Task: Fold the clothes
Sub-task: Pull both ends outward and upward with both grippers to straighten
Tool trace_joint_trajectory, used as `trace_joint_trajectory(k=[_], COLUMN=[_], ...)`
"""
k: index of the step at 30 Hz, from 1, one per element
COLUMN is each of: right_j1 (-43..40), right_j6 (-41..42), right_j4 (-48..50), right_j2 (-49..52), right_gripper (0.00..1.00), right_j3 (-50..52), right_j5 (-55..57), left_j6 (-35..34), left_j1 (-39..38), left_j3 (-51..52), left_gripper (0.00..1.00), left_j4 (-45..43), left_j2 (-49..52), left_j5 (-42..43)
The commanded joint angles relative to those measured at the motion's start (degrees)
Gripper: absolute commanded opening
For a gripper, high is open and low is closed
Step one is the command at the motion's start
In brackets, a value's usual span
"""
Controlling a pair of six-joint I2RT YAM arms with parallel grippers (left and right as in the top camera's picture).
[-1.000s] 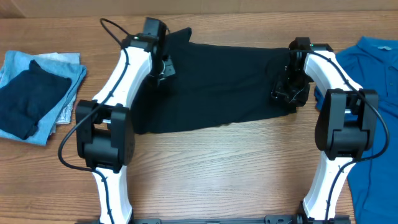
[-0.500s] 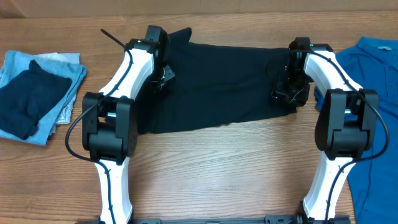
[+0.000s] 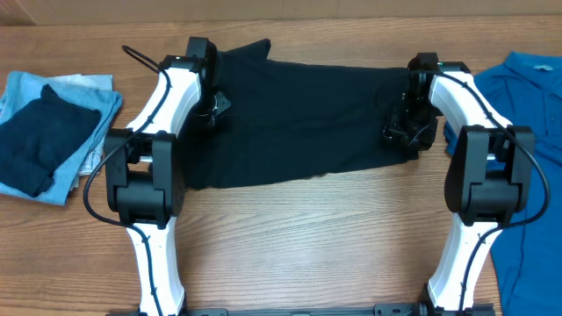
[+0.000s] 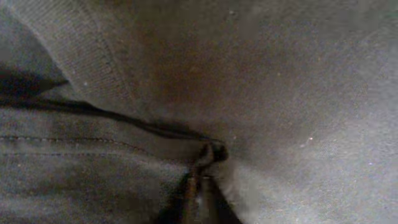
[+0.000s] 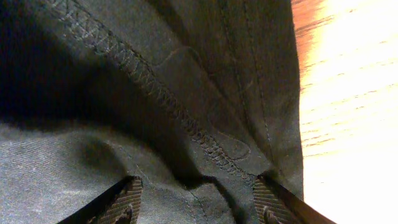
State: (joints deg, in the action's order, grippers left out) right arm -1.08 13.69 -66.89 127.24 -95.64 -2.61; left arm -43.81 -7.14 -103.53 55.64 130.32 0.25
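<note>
The black shirt [image 3: 307,118] lies spread out on the table [image 3: 307,254], toward 12 o'clock. The left gripper [image 3: 213,107] is at the shirt's 9 o'clock end, pinched tight on a fold of it. The right gripper [image 3: 404,132] is at its 3 o'clock end, jaws apart, with cloth between them. The blue shirt [image 3: 536,96] lies at 3 o'clock.

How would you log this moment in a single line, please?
task: fold clothes | left gripper: shut on black shirt, left end | right gripper: open over its right edge | blue shirt: lying at right side
</note>
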Motion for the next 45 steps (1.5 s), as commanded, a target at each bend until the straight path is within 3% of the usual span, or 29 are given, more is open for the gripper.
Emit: trace_joint_trajectory(k=[1, 5, 9, 15, 17, 19, 21, 24, 27, 30, 31, 33, 34, 37, 45], right_j1=[-0.37, -0.37, -0.37, -0.37, -0.37, -0.37, -0.63, -0.7, -0.92, -0.92, -0.92, -0.92, -0.92, -0.92, -0.92], right_j6=[-0.55, -0.55, -0.55, -0.55, -0.55, -0.59, -1.84, -4.94, -4.7, -4.72, -4.72, -4.74, -4.74, -4.74, -4.72], right_j4=[1.66, 1.7, 1.88, 1.95, 1.92, 2.16, 1.7, 1.44, 0.37, -0.22, 2.08, 4.74, 4.44, 3.43, 16.94], right_j2=[1.73, 1.73, 1.73, 1.73, 1.73, 1.73, 1.05, -2.01, -3.89, -3.93, -4.13, -4.13, -4.13, -4.13, -1.01], right_gripper=[0.62, 0.62, 0.62, 0.62, 0.62, 0.62, 0.61, 0.62, 0.62, 0.62, 0.63, 0.7, 0.7, 0.69, 0.72], right_j3=[0.81, 0.81, 0.81, 0.81, 0.81, 0.79, -1.36, -5.14, -6.88, -6.88, -7.39, -10.47, -12.09, -17.27, -19.08], right_j5=[0.61, 0.63, 0.63, 0.63, 0.61, 0.66, 0.66, 2.64, 8.7, 7.89, 6.82, 3.37, 2.21, 0.98, 1.64], left_j6=[-0.2, 4.02, 4.04, 6.64, 7.93, 10.97, 16.74, 17.07, 17.03, 17.05, 18.82, 32.57, 34.49, 34.49, 40.79], left_j1=[0.11, 0.0, -0.02, -0.48, -1.33, -2.6, -3.06, -2.69, -1.66, 0.28, 1.14, 1.84, 1.99, 2.03, 1.97], left_j3=[-0.24, -6.19, -12.28, -12.98, -12.98, -12.98, -13.62, -17.94, -18.51, -18.03, -18.12, -18.64, -18.95, -20.13, -20.0], left_gripper=[0.04, 0.04, 0.04, 0.05, 0.18, 0.55, 0.71, 0.75, 0.8, 0.81, 0.8, 0.81, 0.83, 0.83, 0.94], left_j4=[-0.44, 0.92, 3.3, 1.22, 1.05, 0.63, 0.52, 9.01, 15.69, 18.45, 16.2, 9.66, 7.5, 2.49, -14.12], left_j2=[0.39, 0.37, 0.37, 0.42, 0.42, 0.42, 0.24, -0.07, -0.04, -0.04, -0.04, -0.04, -0.04, -0.04, 0.57], left_j5=[-0.42, 0.87, 0.92, 0.87, 0.87, 0.92, 0.85, -0.28, -6.62, -7.89, -6.84, 5.01, 8.11, 9.9, 9.49])
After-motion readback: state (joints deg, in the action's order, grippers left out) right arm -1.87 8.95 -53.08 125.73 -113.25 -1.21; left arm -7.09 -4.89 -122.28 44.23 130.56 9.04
